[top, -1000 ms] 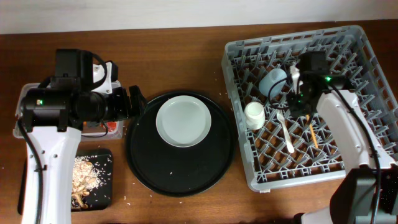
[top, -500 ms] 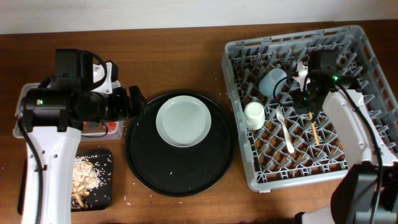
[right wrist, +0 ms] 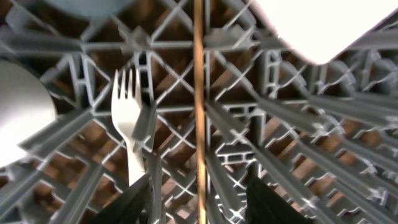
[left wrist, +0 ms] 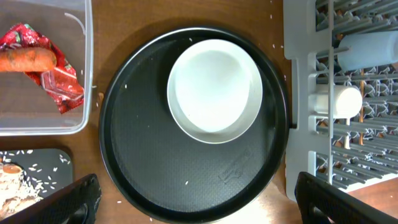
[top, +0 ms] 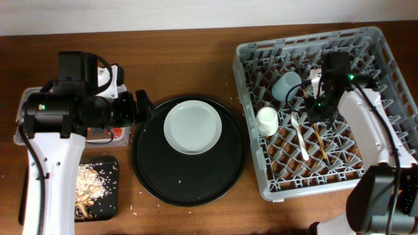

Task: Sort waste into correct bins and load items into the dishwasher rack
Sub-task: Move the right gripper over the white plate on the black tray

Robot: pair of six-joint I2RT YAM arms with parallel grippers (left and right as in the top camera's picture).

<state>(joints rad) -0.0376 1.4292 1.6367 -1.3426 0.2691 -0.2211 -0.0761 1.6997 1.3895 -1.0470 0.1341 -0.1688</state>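
Note:
The grey dishwasher rack (top: 385, 78) holds the light-blue cup (top: 286, 85), the cream cup (top: 266, 121), the white fork (top: 301, 138) and the wooden chopstick (top: 319, 140). My right gripper (top: 317, 112) hovers low over the rack, open. The chopstick (right wrist: 199, 118) lies on the grid between its fingers (right wrist: 200, 202), with the fork (right wrist: 128, 118) to its left. The pale plate (top: 192, 126) sits on the round black tray. My left gripper (left wrist: 196, 190) is open above that tray's left edge. The clear tub (left wrist: 74, 121) holds the carrot (left wrist: 25, 59) and the red wrapper (left wrist: 59, 84).
The shallow black tray (top: 112, 196) at the front left holds brownish food scraps (top: 88, 186). The round black tray (top: 163, 176) fills the middle, close to the rack's left wall. Crumbs dot the table around it. A white rounded thing (right wrist: 323, 28) sits in the rack by my right gripper.
My right gripper stayed about in place and opened. The chopstick now lies further left, closer to the fork. The left arm has not moved.

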